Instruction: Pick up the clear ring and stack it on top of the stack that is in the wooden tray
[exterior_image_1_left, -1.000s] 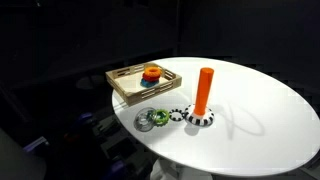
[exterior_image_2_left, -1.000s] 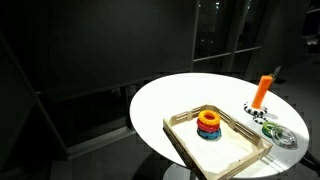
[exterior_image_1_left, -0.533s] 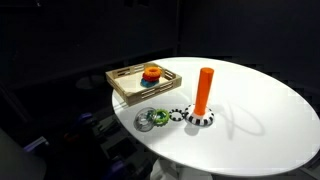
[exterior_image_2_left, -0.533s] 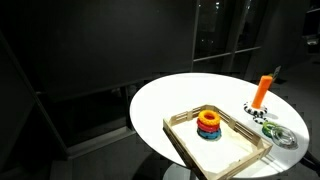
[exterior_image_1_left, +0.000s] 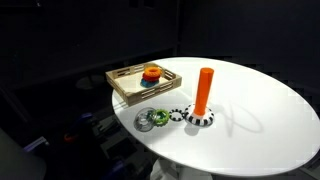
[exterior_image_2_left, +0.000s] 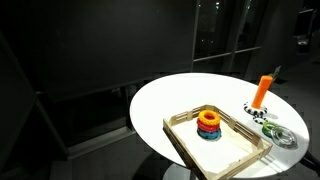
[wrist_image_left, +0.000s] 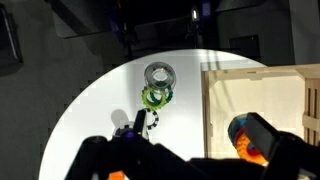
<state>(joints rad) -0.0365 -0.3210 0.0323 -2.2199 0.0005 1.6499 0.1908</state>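
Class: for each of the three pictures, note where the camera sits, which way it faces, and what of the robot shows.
Exterior view: beside the table, slightly above, facing across it toward the wooden tray; no robot part shows.
Exterior view: higher, farther back, wooden tray nearest, orange peg behind; gripper dimly seen at the upper right edge.
Wrist view: overhead, looking down on the clear ring; open pincer along the bottom edge.
Shared: all show wooden tray, clear ring, ring stack.

The room is dark; only the white worktop (exterior_image_1_left: 250, 110) is bright, lit from above. The post (exterior_image_1_left: 204, 92) throws a faint shadow on it. In the wrist view the claw (wrist_image_left: 185, 160) is dim and out of focus.
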